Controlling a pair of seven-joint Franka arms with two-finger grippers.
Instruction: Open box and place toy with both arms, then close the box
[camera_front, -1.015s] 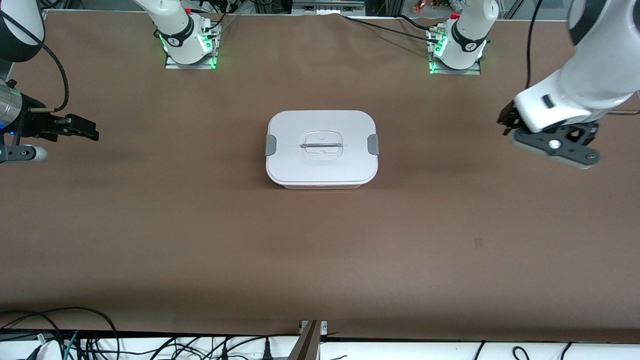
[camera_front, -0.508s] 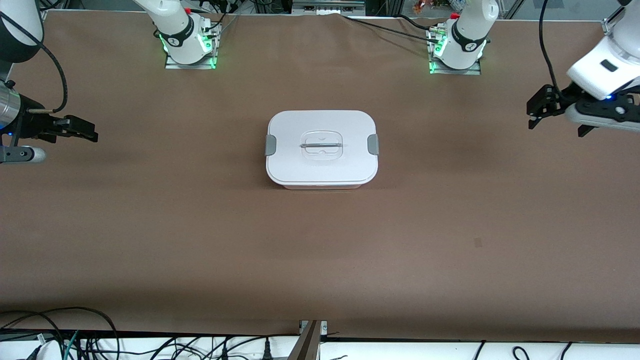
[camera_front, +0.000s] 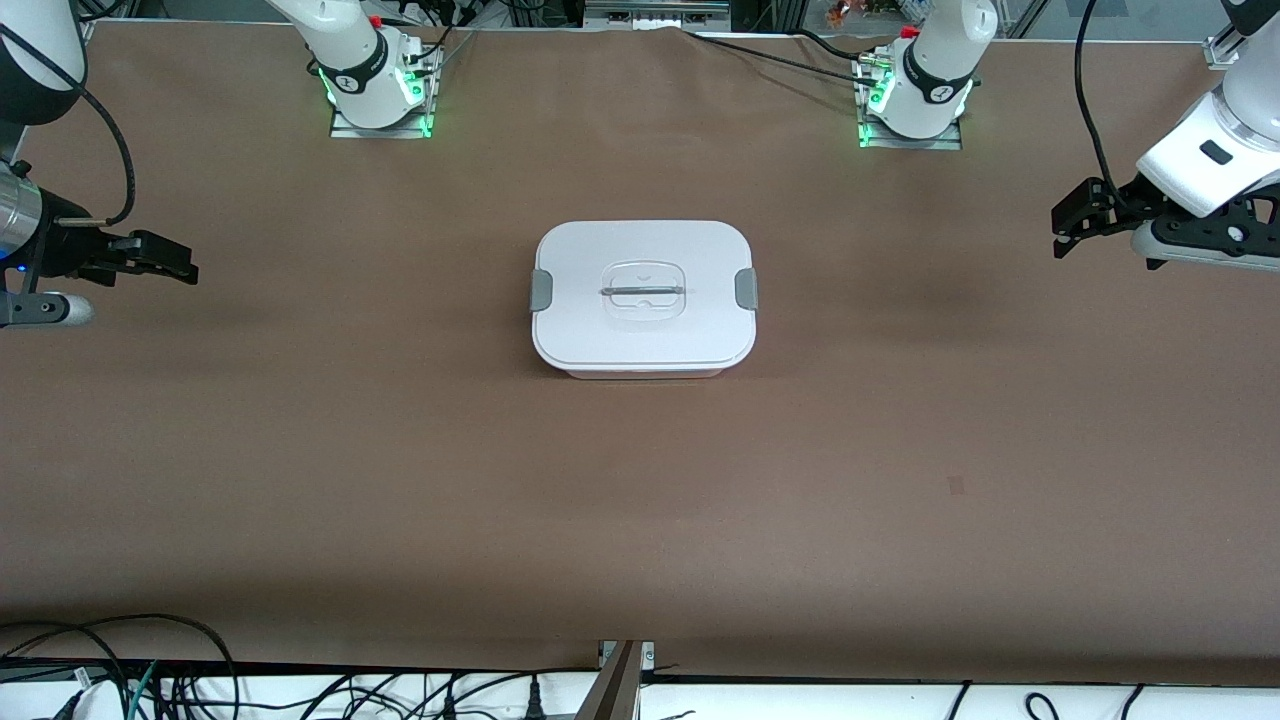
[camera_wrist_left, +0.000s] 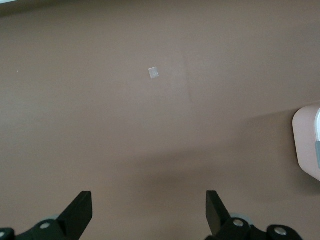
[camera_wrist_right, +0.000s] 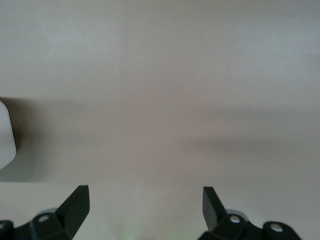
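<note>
The box (camera_front: 644, 297) stands in the middle of the brown table, its white lid on and both grey end clips (camera_front: 541, 290) down. An edge of it shows in the left wrist view (camera_wrist_left: 306, 141) and in the right wrist view (camera_wrist_right: 5, 135). The toy is out of view. My left gripper (camera_front: 1072, 220) is open and empty over bare table toward the left arm's end, well apart from the box; it also shows in the left wrist view (camera_wrist_left: 147, 210). My right gripper (camera_front: 185, 258) is open and empty over the right arm's end, also seen in the right wrist view (camera_wrist_right: 145, 202).
The arm bases (camera_front: 378, 95) (camera_front: 912, 100) stand at the table's edge farthest from the front camera. A small pale square mark (camera_wrist_left: 154, 73) lies on the table cloth. Cables (camera_front: 180, 680) hang below the near edge.
My left gripper has drawn away from the box toward its end of the table and swung level. The right arm and the box have not moved.
</note>
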